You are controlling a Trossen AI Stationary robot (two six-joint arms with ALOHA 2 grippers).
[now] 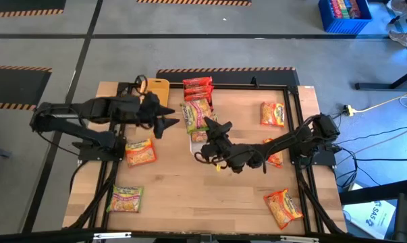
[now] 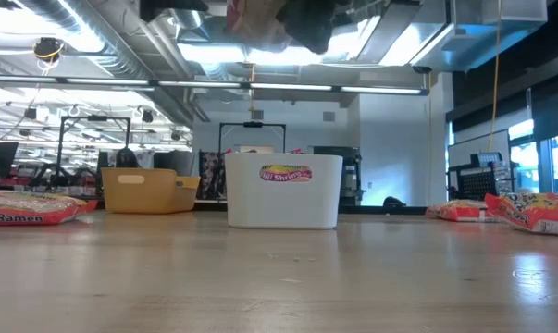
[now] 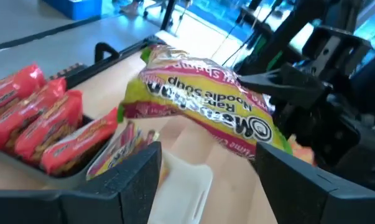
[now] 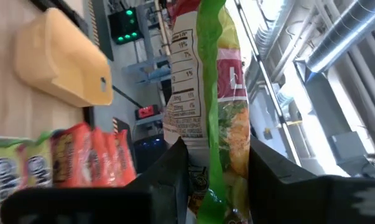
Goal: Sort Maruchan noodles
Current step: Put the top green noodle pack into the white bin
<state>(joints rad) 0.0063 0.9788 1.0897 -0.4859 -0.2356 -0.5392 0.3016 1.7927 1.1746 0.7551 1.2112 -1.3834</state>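
Note:
A green-pink Maruchan noodle packet (image 1: 196, 113) hangs above the white tray (image 1: 199, 139) near the table's middle, with my right gripper (image 1: 213, 126) shut on it. My left gripper (image 1: 171, 122) stands open just left of the packet, with nothing between its fingers (image 3: 137, 174). Red packets (image 1: 198, 88) lie stacked in a tray at the far edge. Orange packets (image 1: 141, 152) (image 1: 272, 113) (image 1: 284, 206) and a green one (image 1: 125, 198) lie flat on the wood. In the low view my right gripper and the held packet (image 2: 258, 20) show only at the top edge. My right gripper pinches the packet's end (image 4: 213, 177) between its two fingers (image 4: 173, 171), coming level from the table's right. The packet stands edge-on between the fingers and reaches away from them toward the far left. It is lifted clear of the table and the white tray.
A yellow tray (image 1: 156, 86) stands at the far edge left of the red packets. Another orange packet (image 1: 275, 156) lies under my right arm. The white tray (image 2: 283, 190) holds a green-pink packet. Black frame rails run along the table's sides.

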